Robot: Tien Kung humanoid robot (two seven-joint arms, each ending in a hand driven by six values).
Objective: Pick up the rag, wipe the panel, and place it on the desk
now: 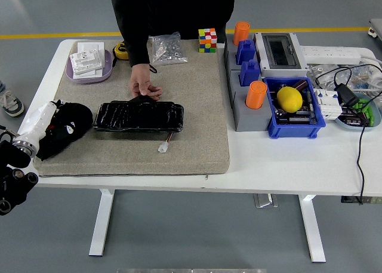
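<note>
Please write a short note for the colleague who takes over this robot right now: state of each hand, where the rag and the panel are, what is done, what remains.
Left hand: at the left end of the mat, covered by the black rag; finger state cannot be judged, so confirm the grasp.
Right hand: not in view.
Black panel: flat on the grey mat, just right of the rag. A person's hand rests on its far edge, apparently steadying it.
Done: the hand is at the rag; nothing shows that wiping has begun.
Left: lift the rag, wipe the panel, set the rag down on the table.
</note>
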